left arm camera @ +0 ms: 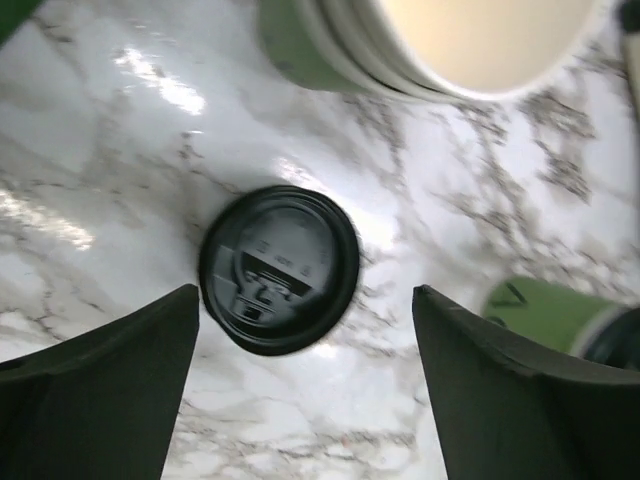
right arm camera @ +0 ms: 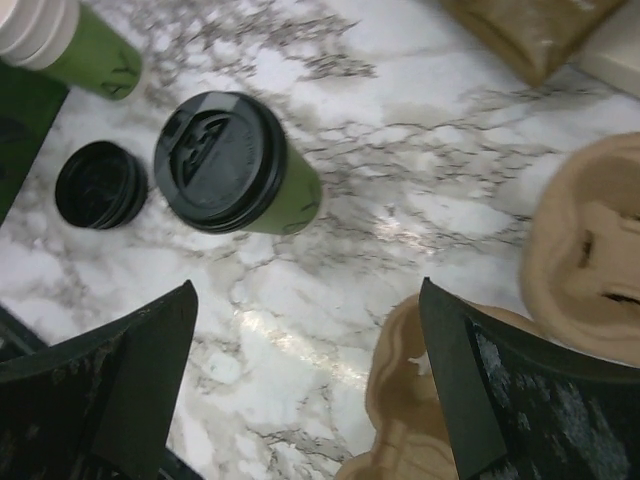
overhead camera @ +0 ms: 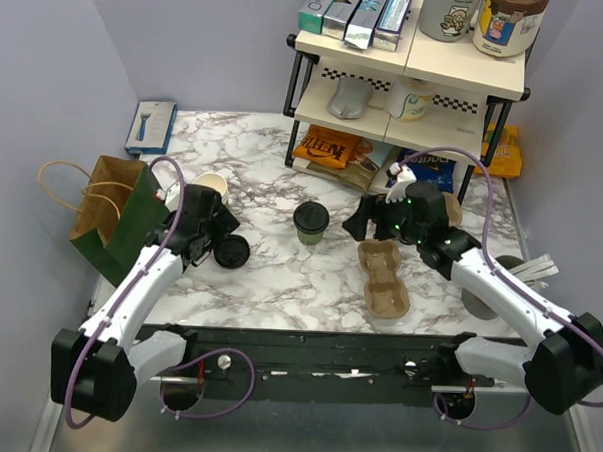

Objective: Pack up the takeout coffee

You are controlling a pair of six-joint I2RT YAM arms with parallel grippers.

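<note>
A dark-green cup with a black lid (overhead camera: 311, 222) stands upright mid-table, and it shows in the right wrist view (right arm camera: 235, 165). A loose black lid (overhead camera: 231, 251) lies flat to its left. It shows in the left wrist view (left arm camera: 278, 268) and the right wrist view (right arm camera: 100, 185). An open green cup with a cream inside (overhead camera: 211, 187) stands behind the loose lid and shows in the left wrist view (left arm camera: 480, 40). My left gripper (overhead camera: 219, 234) is open and empty just above the loose lid (left arm camera: 305, 400). My right gripper (overhead camera: 370, 227) is open and empty, right of the lidded cup (right arm camera: 310, 390).
A brown pulp carrier (overhead camera: 382, 278) lies under and in front of my right gripper (right arm camera: 430, 400), with another (right arm camera: 590, 260) beside it. A green and brown paper bag (overhead camera: 107, 213) stands at the left. A three-tier shelf (overhead camera: 408, 81) with packets and cups is at the back.
</note>
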